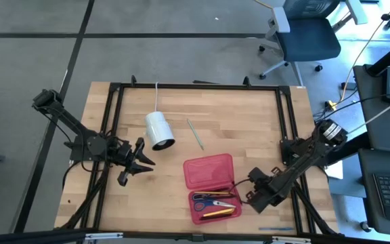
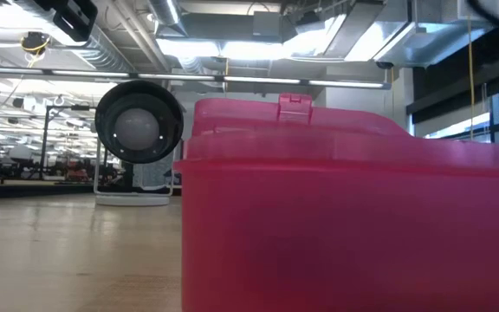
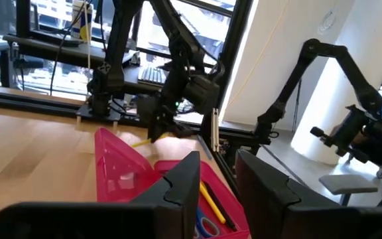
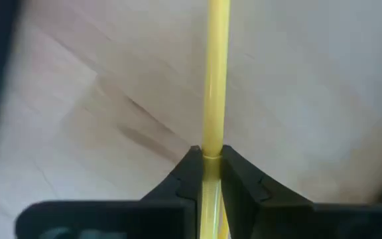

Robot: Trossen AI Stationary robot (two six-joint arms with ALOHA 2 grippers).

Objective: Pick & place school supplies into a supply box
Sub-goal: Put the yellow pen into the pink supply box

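The red supply box (image 1: 212,188) lies open near the table's front middle, its lid (image 1: 208,171) folded back toward the far side. Its tray (image 1: 215,205) holds blue-handled scissors (image 1: 212,198) and a yellow pencil (image 1: 217,213). Just right of the tray, my right gripper (image 4: 209,154) points down, shut on another yellow pencil (image 4: 216,73). A green pencil (image 1: 195,133) lies flat on the table beyond the box. My left gripper (image 1: 137,163) hovers open to the left of the box, holding nothing. My right gripper pinches the yellow pencil's shaft (image 4: 212,147) between its two fingertips, coming from above with the fingers across it. The pencil sticks out from the fingers over the wood, and one end (image 3: 138,141) shows beside the box lid. Whether that end touches the table I cannot tell.
A white desk lamp stands upright left of the green pencil. A thin blue pen (image 1: 274,228) lies at the table's front right. In the low view the red box (image 2: 345,217) fills the foreground.
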